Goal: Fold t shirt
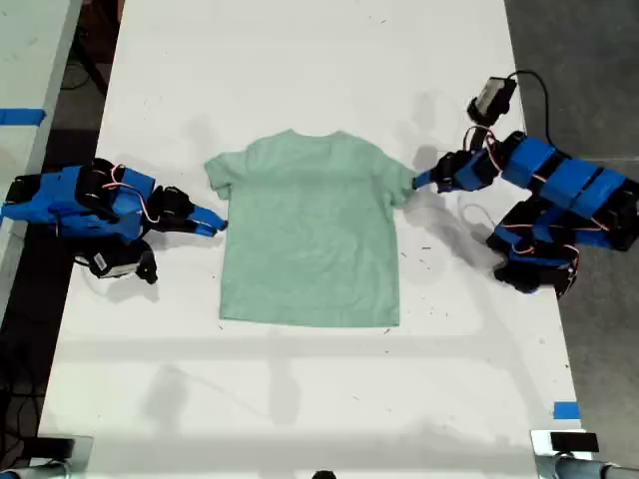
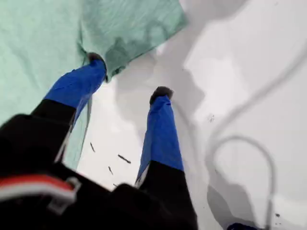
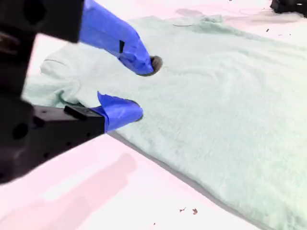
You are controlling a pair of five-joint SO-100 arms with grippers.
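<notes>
Lying flat near the table (image 1: 300, 60) centre, the t shirt (image 1: 310, 235) is flanked for folding: my first gripper (image 2: 129, 74) and my second gripper (image 3: 141, 88) are spread apart at opposite sleeves, nothing grasped yet.

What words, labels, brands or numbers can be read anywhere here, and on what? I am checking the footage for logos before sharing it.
None can be read.
The t shirt is plain, with no print or visible tag.
The table carries only small dark specks.
The blue tape at the exterior view's right edge is blank.
</notes>
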